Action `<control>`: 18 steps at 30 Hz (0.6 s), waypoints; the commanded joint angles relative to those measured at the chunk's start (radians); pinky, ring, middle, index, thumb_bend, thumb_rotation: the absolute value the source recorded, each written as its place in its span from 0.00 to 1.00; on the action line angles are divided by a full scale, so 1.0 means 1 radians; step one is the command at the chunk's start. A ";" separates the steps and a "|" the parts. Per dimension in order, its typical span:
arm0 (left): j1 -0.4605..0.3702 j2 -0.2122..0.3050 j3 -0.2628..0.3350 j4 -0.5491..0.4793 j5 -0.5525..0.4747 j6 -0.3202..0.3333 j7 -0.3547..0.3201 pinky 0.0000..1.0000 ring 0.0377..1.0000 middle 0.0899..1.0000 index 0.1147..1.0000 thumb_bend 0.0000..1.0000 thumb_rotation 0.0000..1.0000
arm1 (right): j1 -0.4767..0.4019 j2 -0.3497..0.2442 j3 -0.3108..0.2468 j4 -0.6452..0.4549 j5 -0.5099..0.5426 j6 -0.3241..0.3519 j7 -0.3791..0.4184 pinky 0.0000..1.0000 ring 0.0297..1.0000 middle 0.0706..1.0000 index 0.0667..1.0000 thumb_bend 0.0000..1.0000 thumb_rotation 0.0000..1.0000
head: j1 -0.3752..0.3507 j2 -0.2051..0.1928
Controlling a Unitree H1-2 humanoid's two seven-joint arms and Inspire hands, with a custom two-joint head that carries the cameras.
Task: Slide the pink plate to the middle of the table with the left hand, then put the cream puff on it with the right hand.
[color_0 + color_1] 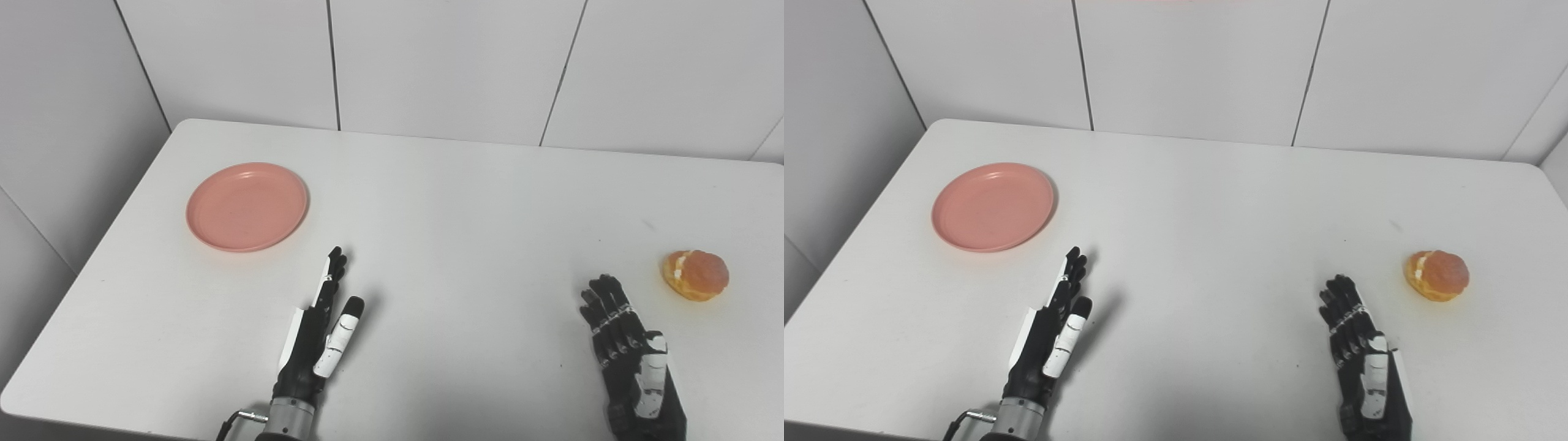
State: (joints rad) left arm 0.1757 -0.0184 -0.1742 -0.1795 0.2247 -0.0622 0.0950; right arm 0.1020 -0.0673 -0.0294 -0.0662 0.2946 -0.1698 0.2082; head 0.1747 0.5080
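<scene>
Wide white bench, bare through the middle, rounded far-left corner close behind the plate. Risk there: a push at the wrong angle could send the plate toward the left edge rather than the centre.

Pink plate, far left, flat, shallow raised rim, empty, smooth and likely slippery. Could skate past the middle, spin under an off-centre touch, or tip if pressed down on the rim.

Left robot hand, near front edge, edge-on, fingers straight and together, empty, just short of the plate, not touching.

Right robot hand, spread flat, empty, near the puff but not touching.

Cream puff, far right, golden, glossy, white cream at the split; probably soft, so a hard squeeze could crush it or smear cream.
</scene>
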 commanded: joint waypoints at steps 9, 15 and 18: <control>0.040 -0.051 -0.053 0.108 0.001 -0.031 0.003 0.97 0.97 1.00 1.00 0.69 0.98 | -0.032 -0.040 -0.040 0.186 0.013 -0.059 0.033 1.00 0.96 0.95 0.93 0.88 1.00 | 0.030 -0.069; 0.033 -0.045 -0.047 0.145 -0.005 -0.056 0.006 0.96 0.96 1.00 1.00 0.68 0.97 | -0.039 -0.035 -0.041 0.227 0.003 -0.091 0.043 1.00 0.96 0.95 0.94 0.88 1.00 | 0.027 -0.112; 0.029 -0.043 -0.045 0.158 -0.010 -0.065 0.007 0.95 0.95 1.00 1.00 0.67 0.96 | -0.041 -0.035 -0.037 0.241 -0.003 -0.109 0.049 1.00 0.96 0.95 0.94 0.88 1.00 | 0.024 -0.123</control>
State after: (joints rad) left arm 0.1634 -0.0232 -0.1779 -0.1100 0.2238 -0.1712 0.1370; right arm 0.0971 -0.0744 -0.0438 0.0161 0.3037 -0.3131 0.2742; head 0.1994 0.3850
